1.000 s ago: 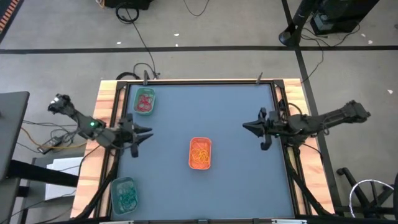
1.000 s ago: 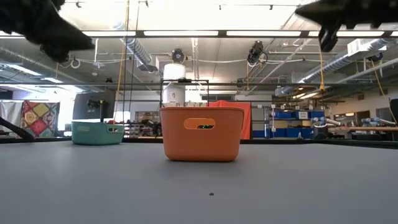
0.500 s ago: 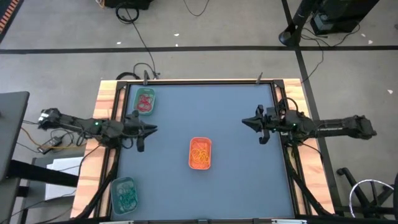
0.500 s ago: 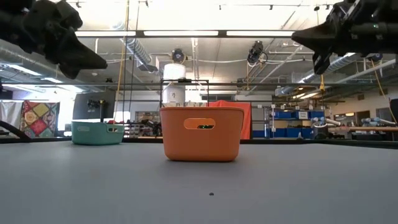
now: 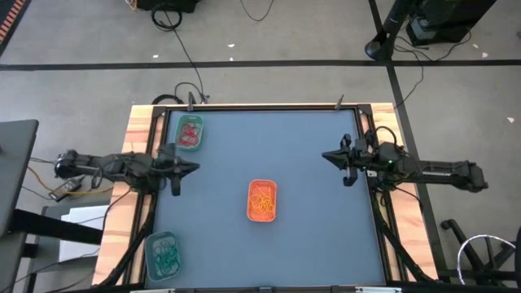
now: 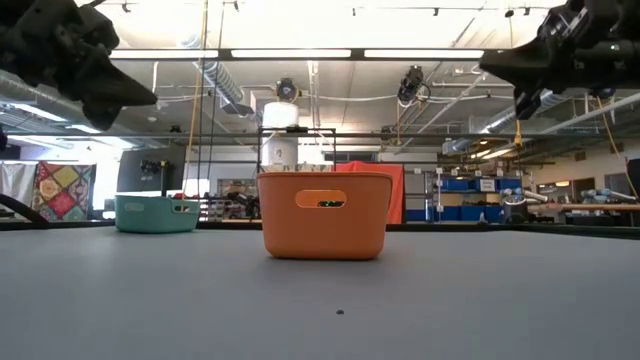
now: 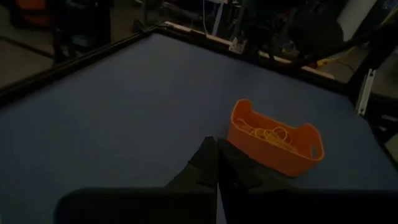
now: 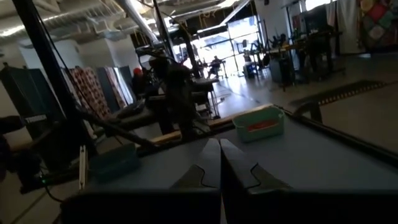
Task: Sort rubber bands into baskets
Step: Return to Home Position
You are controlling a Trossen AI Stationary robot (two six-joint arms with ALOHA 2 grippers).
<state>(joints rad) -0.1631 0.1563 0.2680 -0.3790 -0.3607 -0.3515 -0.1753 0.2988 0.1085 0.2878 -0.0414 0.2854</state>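
No loose band was seen on the flat grey-blue counter (image 5: pixel 309 236).

- **Far left:** thin red-pink rubber bands (image 5: pixel 190 133) lay in the bright green plastic basket (image 5: pixel 189 120).
- **Centre:** orange-yellow bands (image 5: pixel 262 203) lay in the orange basket (image 5: pixel 251 200).
- **Near left:** teal-blue bands (image 5: pixel 167 259) lay in the dull teal basket (image 5: pixel 151 248).

The left end effector (image 5: pixel 189 168) and right end effector (image 5: pixel 327 156) hung over opposite counter sides. Their fingers were pressed together and held nothing. In my judgement this was consistent with sorting finished and the arms parking.
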